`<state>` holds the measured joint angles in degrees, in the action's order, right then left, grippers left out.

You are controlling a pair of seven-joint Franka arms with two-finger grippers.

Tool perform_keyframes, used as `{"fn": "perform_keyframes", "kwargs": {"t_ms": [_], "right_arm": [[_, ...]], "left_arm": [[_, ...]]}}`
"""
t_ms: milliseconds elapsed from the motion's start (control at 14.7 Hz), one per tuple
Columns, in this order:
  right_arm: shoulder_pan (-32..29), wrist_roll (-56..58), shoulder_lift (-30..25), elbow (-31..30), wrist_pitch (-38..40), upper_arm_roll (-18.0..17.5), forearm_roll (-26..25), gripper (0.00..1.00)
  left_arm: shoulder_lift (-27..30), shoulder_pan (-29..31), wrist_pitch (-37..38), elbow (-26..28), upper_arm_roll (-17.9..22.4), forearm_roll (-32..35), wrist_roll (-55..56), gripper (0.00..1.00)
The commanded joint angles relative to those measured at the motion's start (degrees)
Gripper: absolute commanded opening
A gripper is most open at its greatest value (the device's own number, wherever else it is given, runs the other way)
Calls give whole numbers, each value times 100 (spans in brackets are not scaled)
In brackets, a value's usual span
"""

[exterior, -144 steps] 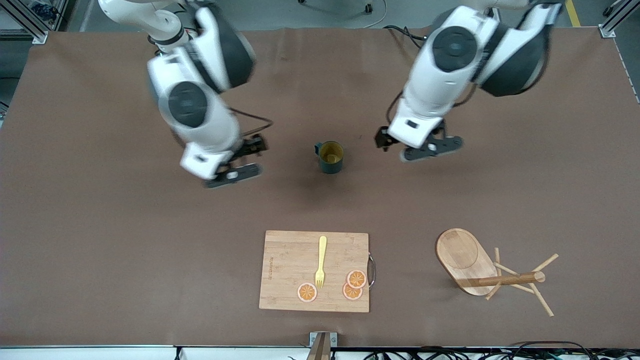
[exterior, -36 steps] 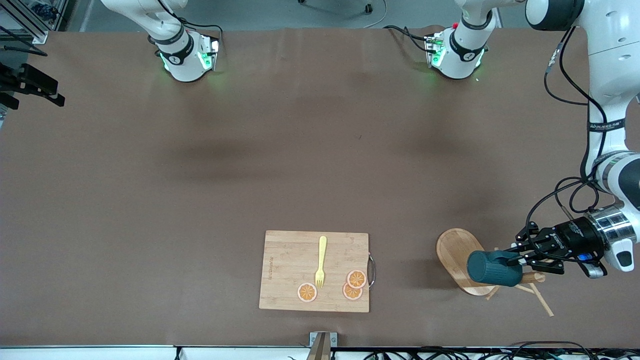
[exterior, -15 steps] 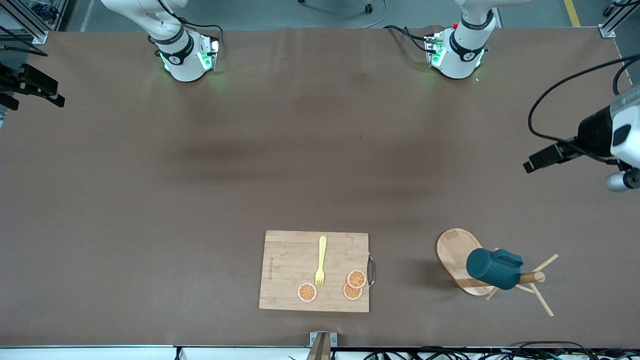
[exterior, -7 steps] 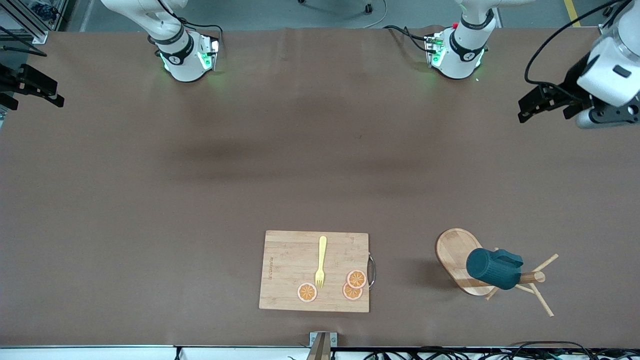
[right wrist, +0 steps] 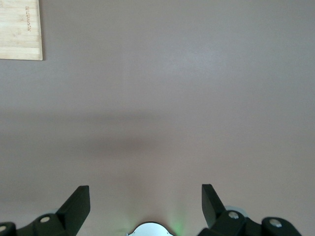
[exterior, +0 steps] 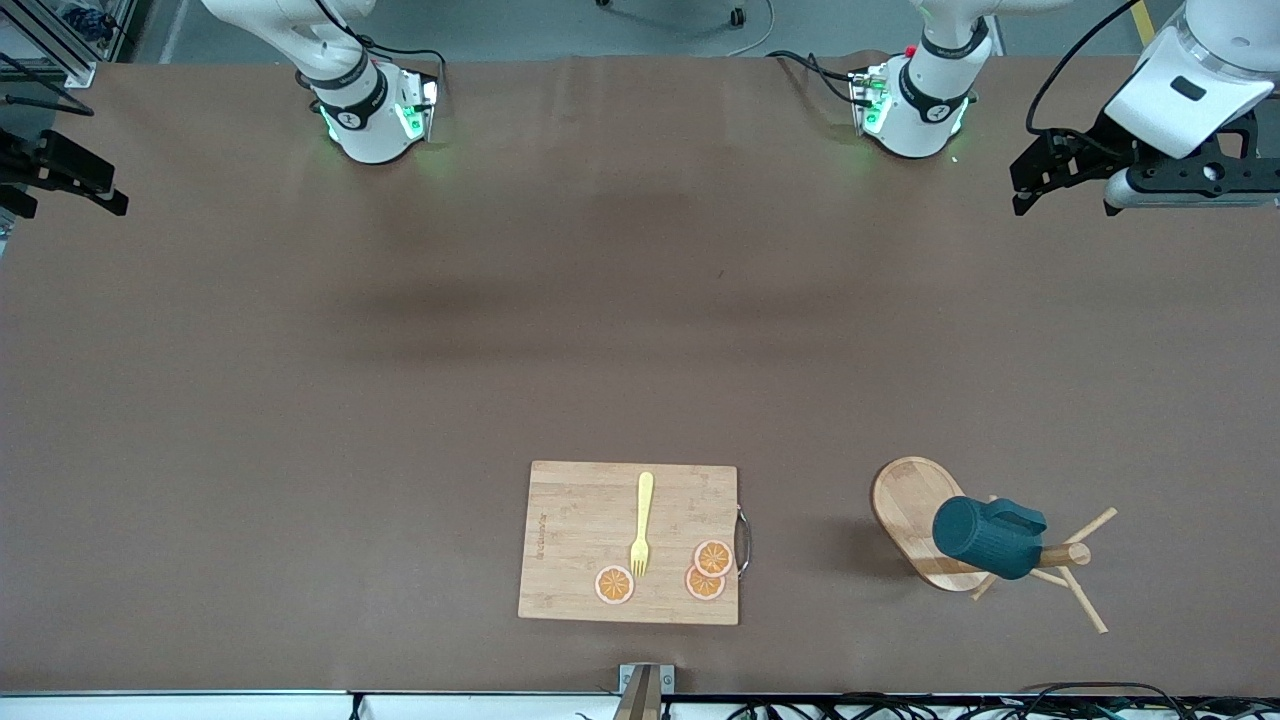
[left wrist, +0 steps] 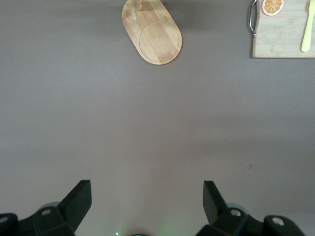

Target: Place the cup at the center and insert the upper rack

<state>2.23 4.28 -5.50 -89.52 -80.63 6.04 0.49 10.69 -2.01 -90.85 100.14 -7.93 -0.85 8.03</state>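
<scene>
The cup (exterior: 985,537) is found hanging on an upper peg of the upper rack (exterior: 925,520), which itself stands upright on the table toward the left arm's end, beside the cutting board (exterior: 580,540). The left gripper (exterior: 1040,175) was clamped on the cup 2.5 s ago; it has since been released and withdrawn, and is now seen spread wide and empty over the table edge beside its own base. In the left wrist view its fingers (left wrist: 78,199) are wide apart with nothing between them. The right gripper (right wrist: 145,201), also parted and empty, is parked at the right arm's end and is judged to be waiting.

The cup is not at the table's centre, but it stood there earlier, so that step is judged finished.

On the cutting board are 1 yellow fork (exterior: 641,523) and 3 orange slices (exterior: 705,570). Nothing is seen obstructing the open centre of the table.
</scene>
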Motion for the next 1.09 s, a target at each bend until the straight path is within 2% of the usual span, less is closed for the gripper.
{"fn": "perform_keyframes", "kwargs": {"t_ms": [0,204,409,1021], "right_arm": [[-65,-15,-153,-153,3,-42,-49,100],[-65,11,-153,-153,21,-42,-67,100],[-65,380,-153,-153,30,-33,-102,100],[-65,143,-162,-144,65,-33,-40,100]], "left_arm": [[-14,16,93,-169,63,68,-152,100],[-146,34,348,-442,116,76,-179,100],[-155,60,446,-442,248,24,-512,100],[-383,69,534,-715,248,-11,-425,100]]}}
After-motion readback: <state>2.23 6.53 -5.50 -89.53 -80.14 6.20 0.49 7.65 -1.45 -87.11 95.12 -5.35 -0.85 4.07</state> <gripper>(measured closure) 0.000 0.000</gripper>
